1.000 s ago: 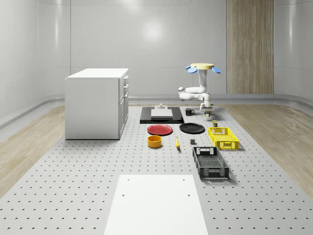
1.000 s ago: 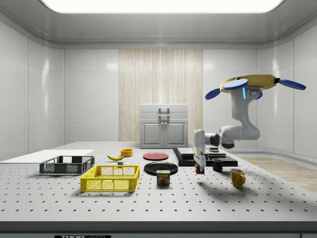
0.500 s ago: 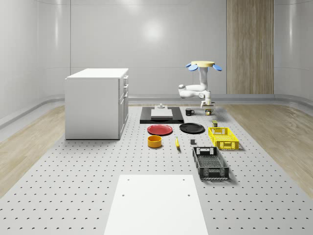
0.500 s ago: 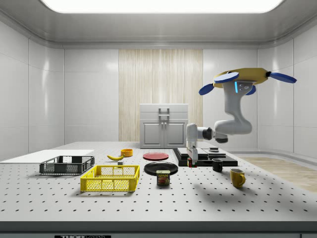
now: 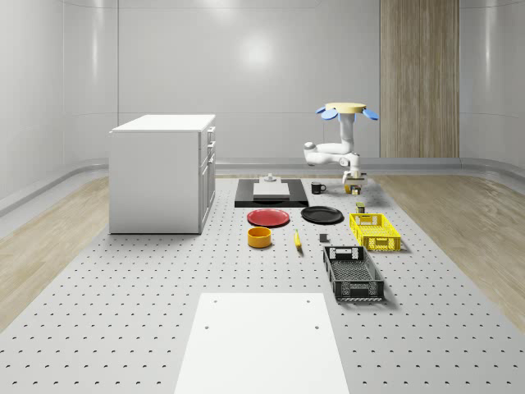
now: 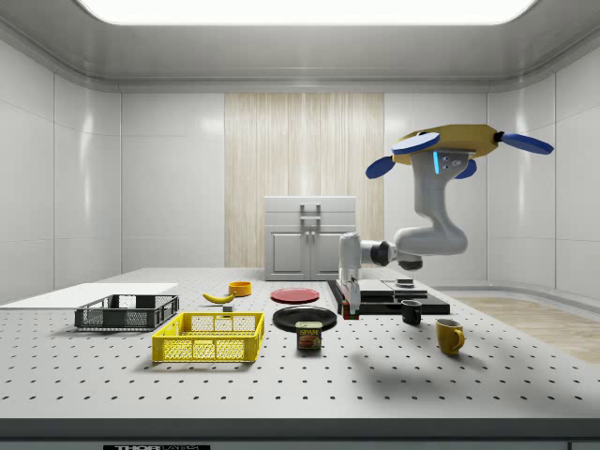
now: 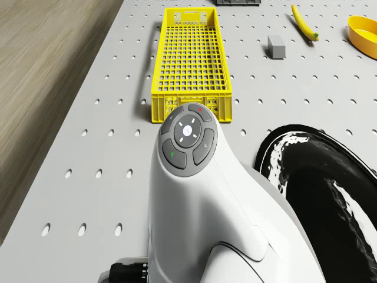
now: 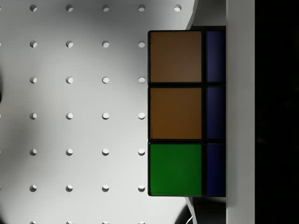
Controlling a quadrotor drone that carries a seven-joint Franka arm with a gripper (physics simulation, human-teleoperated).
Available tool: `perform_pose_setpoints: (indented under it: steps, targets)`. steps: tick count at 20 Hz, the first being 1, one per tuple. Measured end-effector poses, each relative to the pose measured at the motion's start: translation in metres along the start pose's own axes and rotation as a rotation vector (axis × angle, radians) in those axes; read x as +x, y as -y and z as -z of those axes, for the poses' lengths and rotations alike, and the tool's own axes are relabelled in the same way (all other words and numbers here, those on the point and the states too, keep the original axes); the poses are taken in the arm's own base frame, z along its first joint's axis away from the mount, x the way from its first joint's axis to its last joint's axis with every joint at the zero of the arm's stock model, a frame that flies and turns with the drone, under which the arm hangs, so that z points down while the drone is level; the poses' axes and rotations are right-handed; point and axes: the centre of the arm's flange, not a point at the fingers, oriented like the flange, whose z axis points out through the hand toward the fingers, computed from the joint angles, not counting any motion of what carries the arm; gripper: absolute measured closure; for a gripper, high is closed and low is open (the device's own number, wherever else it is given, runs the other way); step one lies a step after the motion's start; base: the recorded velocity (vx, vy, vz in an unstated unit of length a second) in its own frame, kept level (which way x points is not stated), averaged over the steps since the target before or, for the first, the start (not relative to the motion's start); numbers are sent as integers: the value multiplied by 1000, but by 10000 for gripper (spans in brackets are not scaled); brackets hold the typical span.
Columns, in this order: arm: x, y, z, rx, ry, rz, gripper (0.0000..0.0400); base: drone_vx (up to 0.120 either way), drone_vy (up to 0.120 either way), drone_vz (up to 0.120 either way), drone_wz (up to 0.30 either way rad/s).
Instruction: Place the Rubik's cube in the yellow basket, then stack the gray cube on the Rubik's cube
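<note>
Carrying multicoloured Rubik's cube (image 8: 176,112) clamped in my gripper (image 6: 349,310), lifted since a second ago, yellow mesh basket (image 7: 188,65) at twelve o'clock, drone (image 6: 457,148) hovering.

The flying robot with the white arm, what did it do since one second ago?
In the side view, the yellow-topped quadrotor drone drifted toward that view's left and its gripper rose, carrying the multicoloured Rubik's cube toward the yellow plastic mesh basket. It was gripped already. The basket, small gray cube and glossy black plate stayed put.
</note>
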Motion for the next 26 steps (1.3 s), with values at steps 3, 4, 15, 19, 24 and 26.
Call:
perform_pose_setpoints:
  steps: [3,4,15,19,24,26]
  targets:
    - [0,0,0,0,0,0,75,120,40,0,0]
    - [0,0,0,0,0,0,75,120,0,0,0]
    - [0,0,0,0,0,0,75,120,0,0,0]
    - [0,0,0,0,0,0,75,120,0,0,0]
    - [0,0,0,0,0,0,75,120,0,0,0]
    - [0,0,0,0,0,0,75,120,0,0,0]
